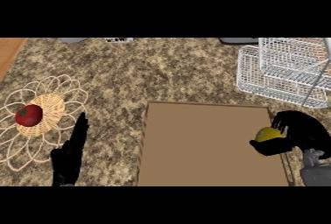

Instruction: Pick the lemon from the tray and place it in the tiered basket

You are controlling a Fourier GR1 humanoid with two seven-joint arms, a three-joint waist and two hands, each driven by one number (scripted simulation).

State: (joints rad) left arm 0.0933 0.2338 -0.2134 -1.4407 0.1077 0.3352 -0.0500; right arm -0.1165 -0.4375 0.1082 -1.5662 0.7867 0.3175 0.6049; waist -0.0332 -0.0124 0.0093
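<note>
- Left hand sits lowest in the head view, at the lower left, fingers straight and pressed together, pointing up. It holds nothing and rests well apart from the work, so I see little risk from it.
- Just up and left of it a woven mat with looped petals carries a red fruit. Both are far from the likely path and should not be disturbed.
- The tray lies flat on the speckled counter, its floor bare. If the arm drags across the right rim on the way up, the tray could shift.
- The lemon is at the tray's right edge, inside the right hand, whose fingers curl round it. Whether it has cleared the tray floor I cannot tell.
- Much of the yellow skin shows on the left side. My worry is that a round fruit held this way may slip out during the swing.
- The tiered basket stands up and right, near the hand.
  - Its lower wire rim could catch the fingers.
  - Its upper tier overhangs, so too high an approach may knock it.
  - A release from too far above could let the lemon bounce out.
</note>
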